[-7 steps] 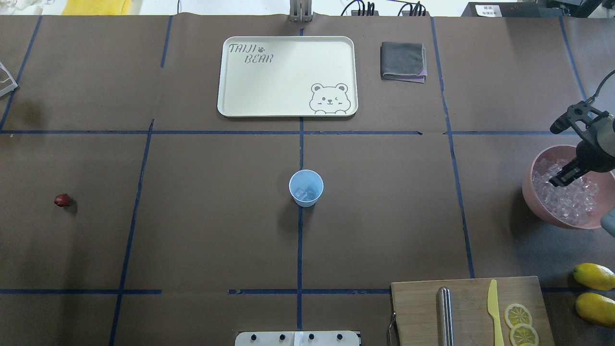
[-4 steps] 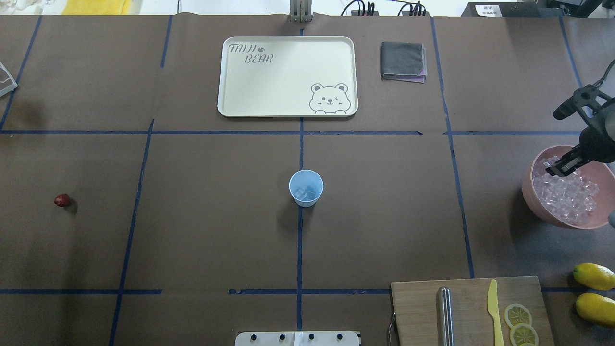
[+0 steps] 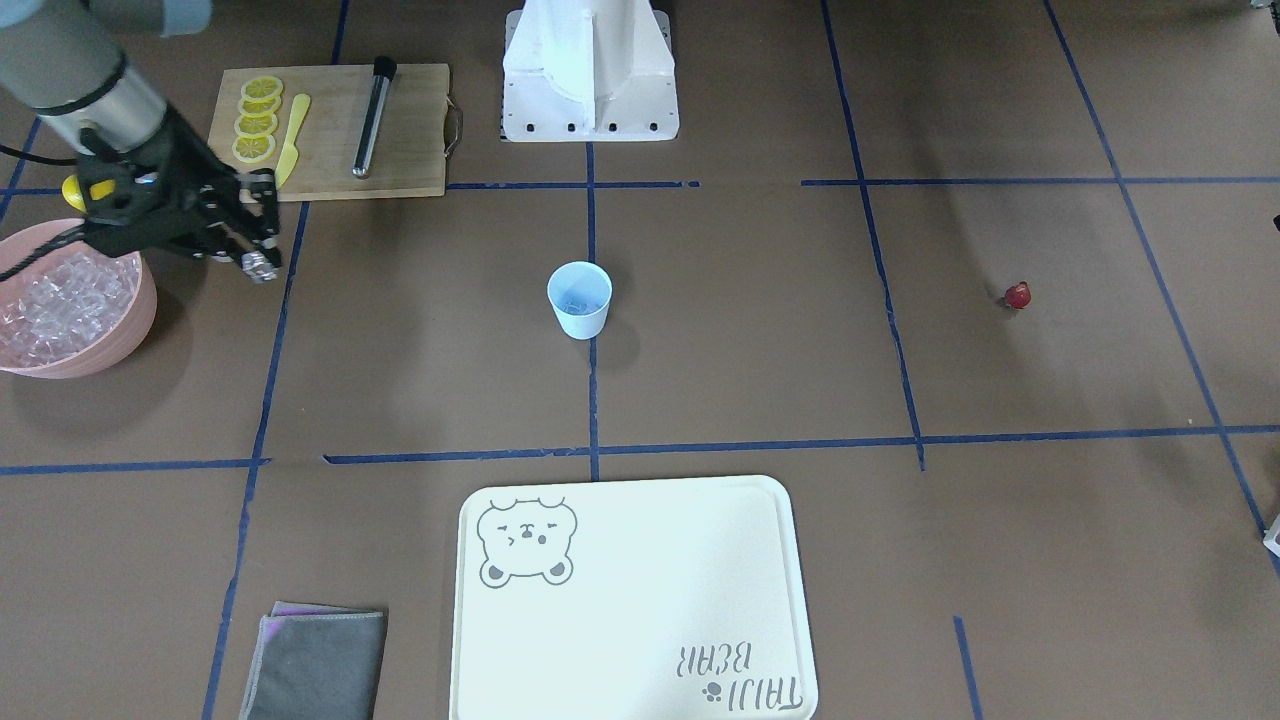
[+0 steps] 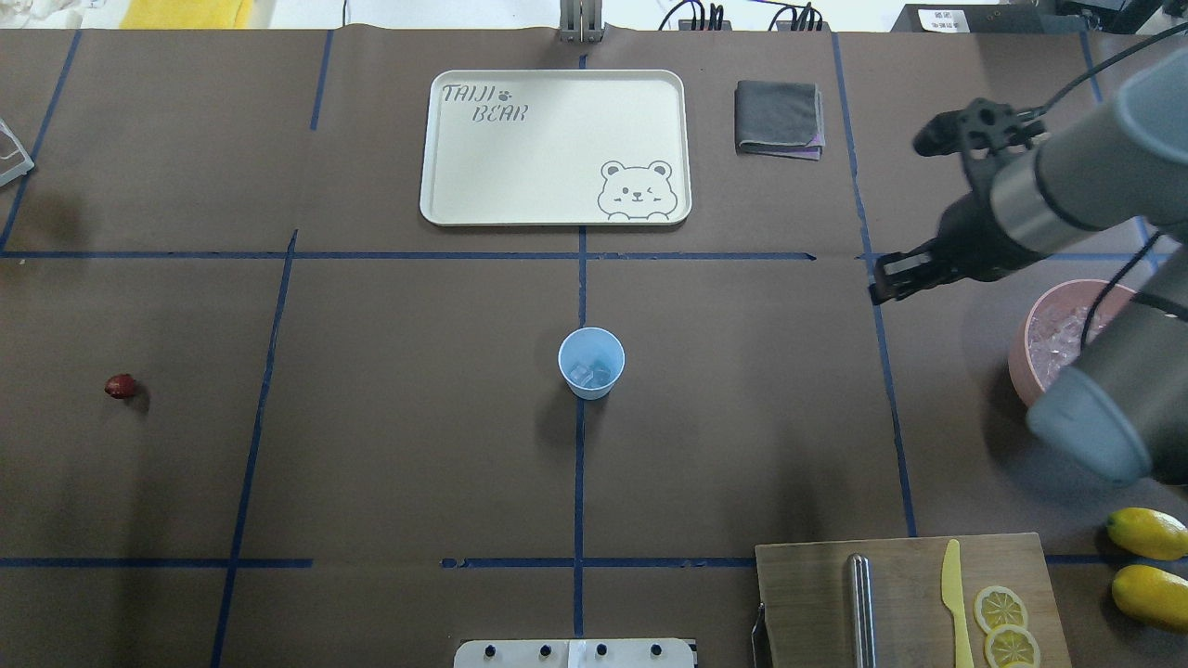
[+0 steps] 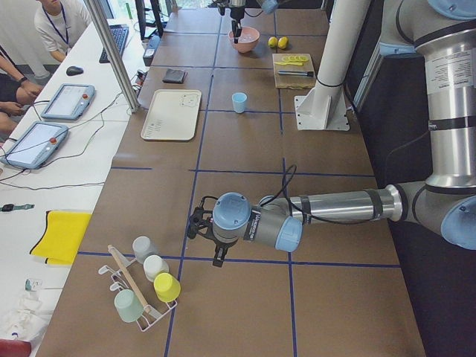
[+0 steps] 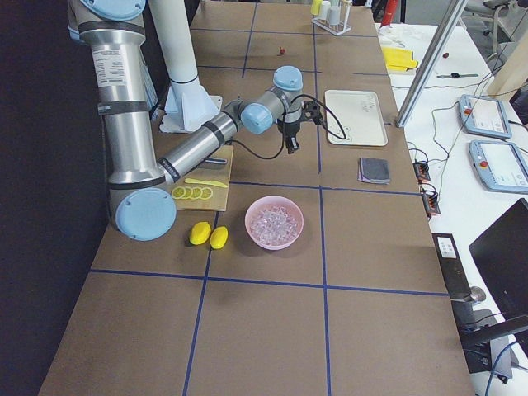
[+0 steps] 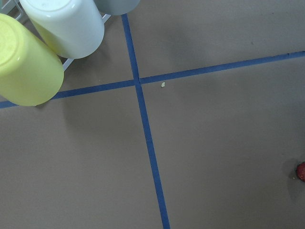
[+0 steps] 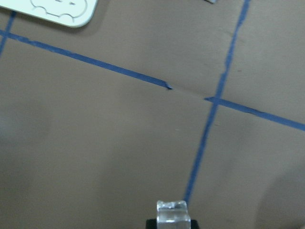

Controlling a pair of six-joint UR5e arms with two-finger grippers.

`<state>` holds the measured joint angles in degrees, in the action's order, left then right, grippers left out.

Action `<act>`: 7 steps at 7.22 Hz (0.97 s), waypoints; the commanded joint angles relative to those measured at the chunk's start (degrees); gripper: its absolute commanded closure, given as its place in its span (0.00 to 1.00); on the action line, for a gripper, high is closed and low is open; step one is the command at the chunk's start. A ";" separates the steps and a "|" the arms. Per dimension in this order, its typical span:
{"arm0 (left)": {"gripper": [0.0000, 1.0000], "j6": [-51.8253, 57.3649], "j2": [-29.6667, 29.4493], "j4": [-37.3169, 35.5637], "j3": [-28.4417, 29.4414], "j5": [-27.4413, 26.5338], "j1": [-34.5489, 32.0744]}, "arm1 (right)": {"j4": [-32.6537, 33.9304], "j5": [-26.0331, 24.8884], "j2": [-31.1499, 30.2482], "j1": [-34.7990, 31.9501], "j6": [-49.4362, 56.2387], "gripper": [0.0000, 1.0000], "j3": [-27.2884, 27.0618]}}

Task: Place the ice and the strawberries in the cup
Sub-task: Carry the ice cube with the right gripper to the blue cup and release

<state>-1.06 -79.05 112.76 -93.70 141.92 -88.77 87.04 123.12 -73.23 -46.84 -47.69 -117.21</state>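
Note:
The pale blue cup (image 4: 591,362) (image 3: 579,299) stands at the table's centre with a few ice pieces (image 4: 590,374) inside. More ice (image 3: 50,300) fills the pink bowl (image 4: 1021,366) at the right. My right gripper (image 4: 877,289) (image 3: 258,265) hangs above the table between bowl and cup, shut on one ice cube (image 8: 173,212). The strawberry (image 4: 120,386) (image 3: 1017,295) lies alone at the far left and shows at the edge of the left wrist view (image 7: 301,171). My left gripper (image 5: 216,256) shows only in the exterior left view, so I cannot tell its state.
A white bear tray (image 4: 445,199) and a folded grey cloth (image 4: 780,118) lie at the back. A cutting board (image 4: 807,594) holds a metal rod, a yellow knife and lemon slices, with two lemons (image 4: 1148,566) beside it. A cup rack (image 5: 145,286) stands near the left arm.
My right gripper has risen out of the pink bowl and moved left toward the cup, with an ice cube in it. Cup and strawberry have not moved.

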 commanded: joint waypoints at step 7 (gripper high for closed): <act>0.00 -0.17 1.35 0.00 -1.57 0.02 0.00 | -2.83 -12.79 24.87 17.29 -21.40 0.97 22.26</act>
<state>-1.22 -78.18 112.77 -94.96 141.94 -88.77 85.56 112.46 -49.33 -30.93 -69.06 -96.90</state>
